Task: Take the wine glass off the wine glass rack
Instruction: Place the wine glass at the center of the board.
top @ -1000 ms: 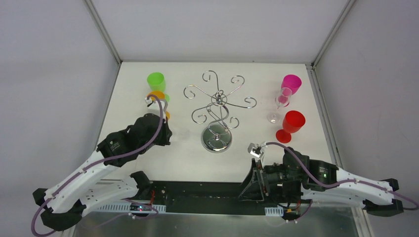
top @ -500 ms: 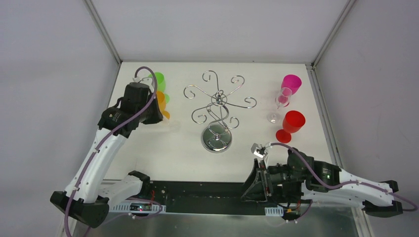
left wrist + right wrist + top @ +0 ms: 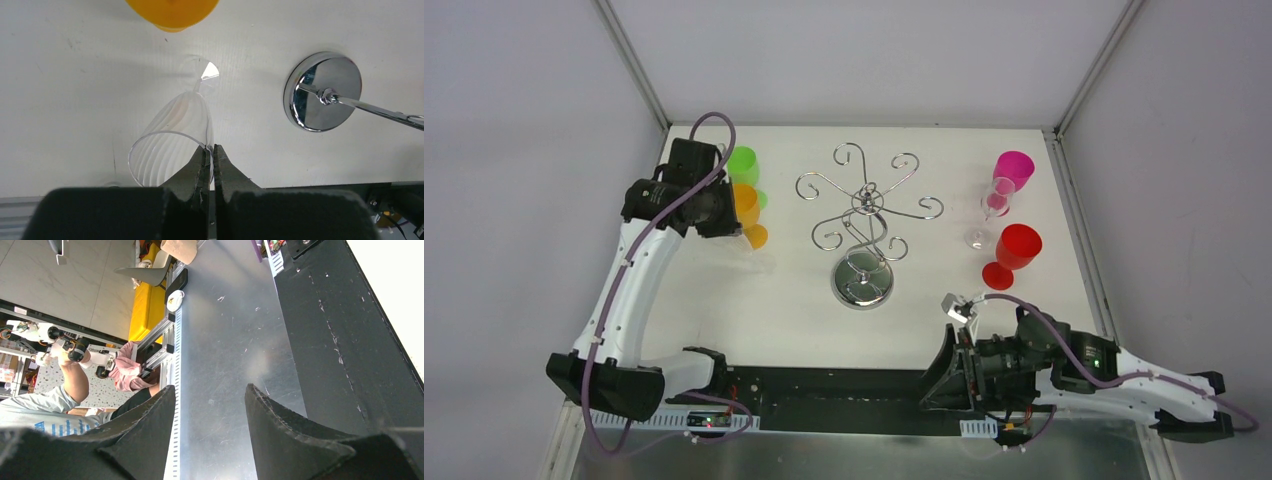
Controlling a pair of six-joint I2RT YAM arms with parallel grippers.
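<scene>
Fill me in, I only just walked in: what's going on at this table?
The left gripper is shut on the rim of a clear wine glass, close to an orange cup on the table's left side. The wine glass rack stands mid-table with no glass on its arms. The right gripper sits open and holds nothing, back by the near edge.

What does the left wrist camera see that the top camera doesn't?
Only the left wrist view: the left gripper pinched shut on the rim of a clear ribbed wine glass; from above that glass is too faint to make out. Only the top view: the curled arms of the shiny chrome wine glass rack, a green plastic cup, a pink cup, a red goblet and a second clear glass. Both: the rack's round mirrored base, the orange cup and the white table.
</scene>
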